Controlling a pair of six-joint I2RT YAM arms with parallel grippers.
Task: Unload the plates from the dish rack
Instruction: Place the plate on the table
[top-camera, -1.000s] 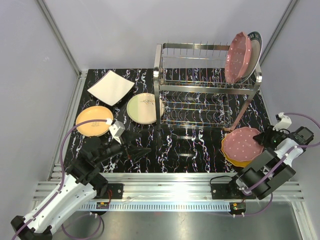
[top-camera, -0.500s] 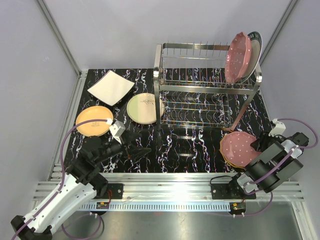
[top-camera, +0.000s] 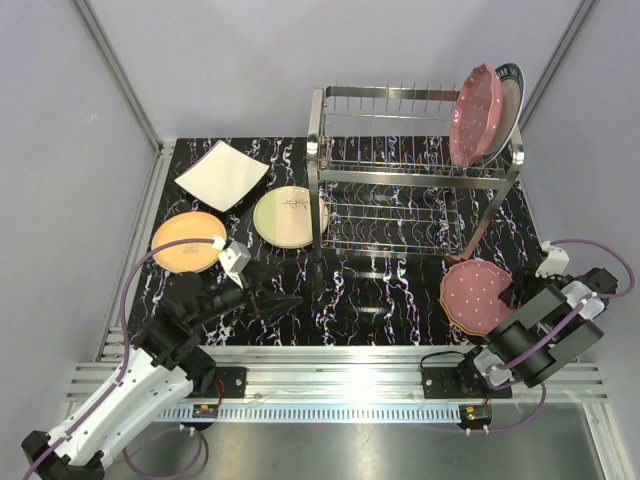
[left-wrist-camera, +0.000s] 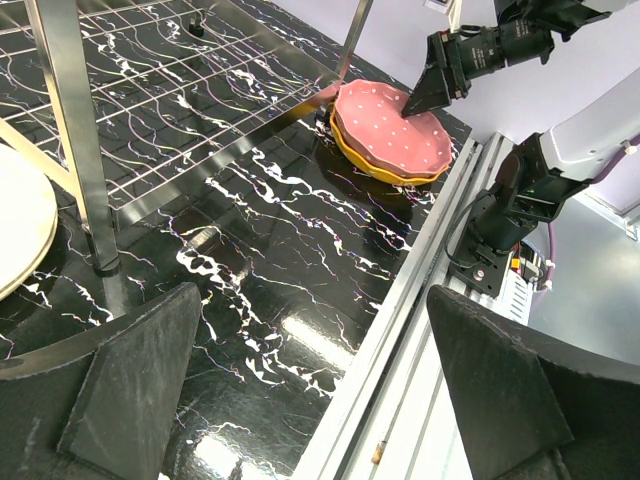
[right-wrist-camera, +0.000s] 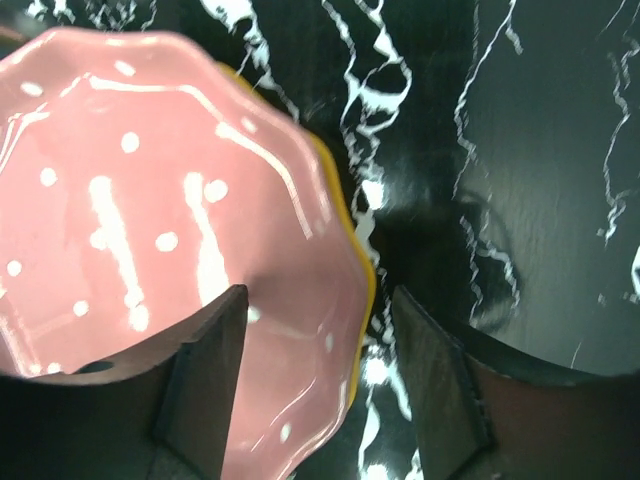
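The chrome wire dish rack (top-camera: 415, 175) stands at the back right. At its top right end a pink polka-dotted plate (top-camera: 475, 115) stands upright, with a white dark-rimmed plate (top-camera: 510, 88) behind it. A second pink dotted plate (top-camera: 480, 295) (right-wrist-camera: 150, 200) lies flat on an orange plate (right-wrist-camera: 362, 290) in front of the rack. My right gripper (top-camera: 520, 293) (right-wrist-camera: 320, 330) is open astride that plate's right rim, one finger over the plate and the other over the table. My left gripper (top-camera: 275, 305) (left-wrist-camera: 320, 380) is wide open and holds nothing.
A white square plate (top-camera: 222, 175), a pale green and cream plate (top-camera: 290, 216) and a yellow-orange plate (top-camera: 188, 242) lie on the black marbled table (top-camera: 380, 290) left of the rack. An aluminium rail (top-camera: 340, 360) runs along the near edge.
My right gripper has opened and let go of the pink dotted plate, which now rests on the orange plate. The right arm lowered slightly. The left arm has not moved.
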